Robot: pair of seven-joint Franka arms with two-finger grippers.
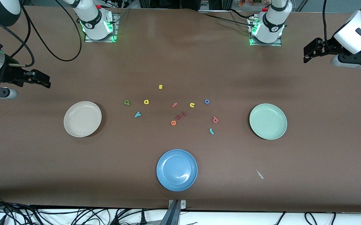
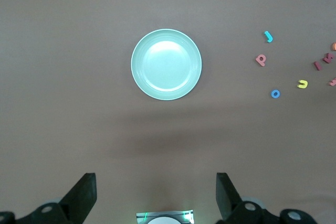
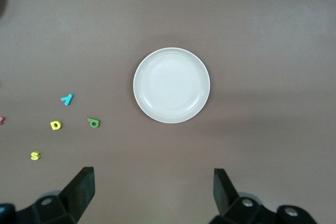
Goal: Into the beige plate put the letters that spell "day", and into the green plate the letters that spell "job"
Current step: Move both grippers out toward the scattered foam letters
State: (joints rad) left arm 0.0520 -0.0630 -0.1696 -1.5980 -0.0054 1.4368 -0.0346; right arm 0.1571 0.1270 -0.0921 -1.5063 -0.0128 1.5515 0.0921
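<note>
The beige plate (image 1: 82,118) (image 3: 171,85) lies toward the right arm's end and the green plate (image 1: 268,121) (image 2: 166,64) toward the left arm's end. Between them sit the dark green "d" (image 1: 127,102) (image 3: 93,123), yellow "a" (image 1: 146,101) (image 3: 55,125) and teal "y" (image 1: 137,114) (image 3: 66,98). Closer to the green plate are the blue "o" (image 1: 207,101) (image 2: 275,94), red "b" (image 1: 215,119) (image 2: 260,59) and teal "j" (image 1: 211,131) (image 2: 268,36). My left gripper (image 1: 307,54) (image 2: 156,192) and right gripper (image 1: 44,80) (image 3: 154,190) hang open and empty above the table's ends.
A blue plate (image 1: 176,169) sits nearest the front camera. Other letters lie among the task's: yellow "s" (image 1: 160,87), pink "f" (image 1: 175,105), yellow "u" (image 1: 192,105), orange "e" (image 1: 173,122) and two small red ones beside it. A pale scrap (image 1: 259,174) lies near the front edge.
</note>
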